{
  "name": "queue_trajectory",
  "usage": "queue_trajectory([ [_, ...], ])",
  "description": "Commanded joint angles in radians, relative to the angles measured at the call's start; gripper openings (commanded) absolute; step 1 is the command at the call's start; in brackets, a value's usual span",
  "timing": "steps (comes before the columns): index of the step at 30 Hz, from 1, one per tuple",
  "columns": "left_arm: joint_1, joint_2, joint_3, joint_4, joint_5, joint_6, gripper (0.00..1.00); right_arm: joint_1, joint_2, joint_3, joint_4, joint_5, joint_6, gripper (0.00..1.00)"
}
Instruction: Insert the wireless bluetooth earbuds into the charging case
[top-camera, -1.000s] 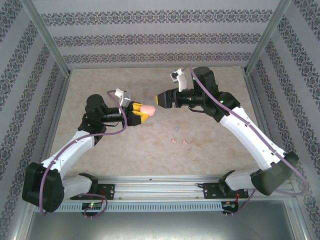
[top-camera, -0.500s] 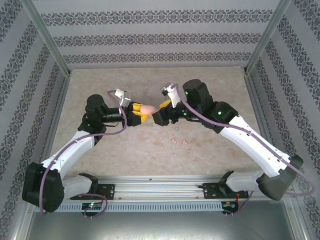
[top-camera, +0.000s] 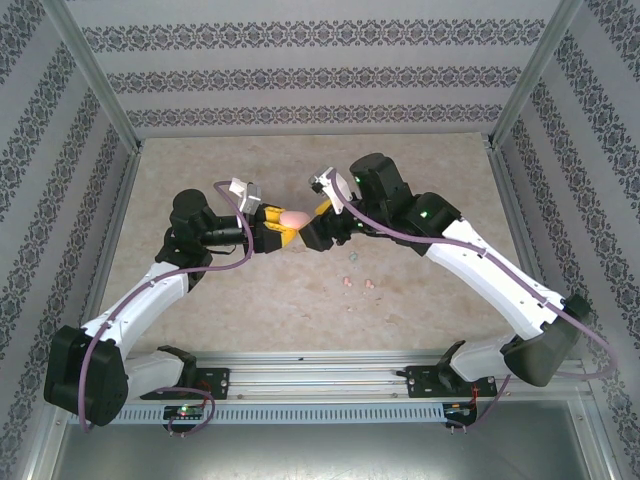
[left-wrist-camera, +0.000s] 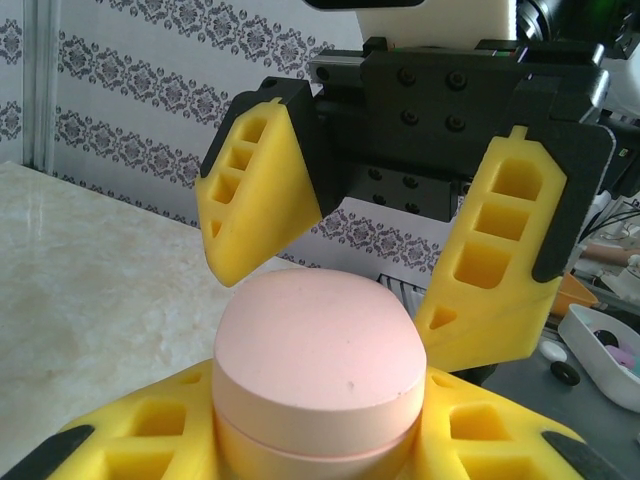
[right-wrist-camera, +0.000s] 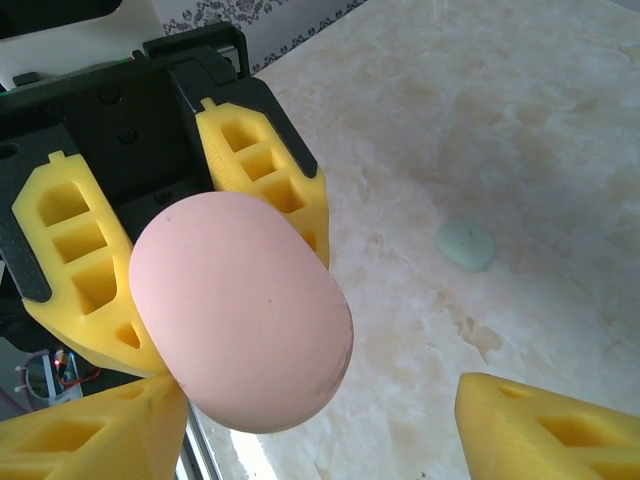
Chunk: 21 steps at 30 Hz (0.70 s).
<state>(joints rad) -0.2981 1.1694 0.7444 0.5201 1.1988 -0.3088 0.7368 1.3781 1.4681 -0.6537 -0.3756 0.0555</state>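
A closed pink oval charging case (top-camera: 293, 217) is held above the table, with my left gripper (top-camera: 278, 228) shut on it. In the left wrist view the case (left-wrist-camera: 315, 365) sits between my own yellow fingers (left-wrist-camera: 150, 440), its lid seam visible. My right gripper (top-camera: 310, 226) is open, its yellow fingers (left-wrist-camera: 258, 185) standing on either side of the case's far end. The case (right-wrist-camera: 240, 320) fills the space ahead of the right gripper (right-wrist-camera: 320, 440). Two pink earbuds (top-camera: 347, 281) lie on the table near a pale green earbud (top-camera: 352, 257), which also appears as a green earbud (right-wrist-camera: 466, 244) in the right wrist view.
The marble-patterned table (top-camera: 430, 190) is walled by patterned panels on three sides. A metal rail (top-camera: 320, 375) with the arm bases runs along the near edge. Off the table, a white tray (left-wrist-camera: 610, 350) with small parts shows in the left wrist view.
My right arm has swung left and down toward the pink case, so its open fingers now straddle the case's end. The left arm and the case have stayed put.
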Motion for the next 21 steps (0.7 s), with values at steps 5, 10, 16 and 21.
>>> queue_trajectory([
  [5, 0.002, -0.025, 0.001, 0.027, 0.048, -0.007, 0.12, -0.04, 0.012, 0.043, 0.027, -0.032, 0.031, 0.7],
  [10, 0.003, -0.025, 0.002, 0.029, 0.051, -0.009, 0.12, -0.058, 0.01, 0.038, 0.042, -0.067, 0.053, 0.7],
  [16, 0.002, -0.024, 0.003, 0.033, 0.06, -0.019, 0.12, -0.069, 0.024, 0.042, 0.053, -0.084, 0.069, 0.68],
  [21, 0.003, -0.016, 0.003, 0.062, 0.074, -0.045, 0.12, -0.07, 0.039, 0.044, 0.083, -0.11, 0.07, 0.66],
])
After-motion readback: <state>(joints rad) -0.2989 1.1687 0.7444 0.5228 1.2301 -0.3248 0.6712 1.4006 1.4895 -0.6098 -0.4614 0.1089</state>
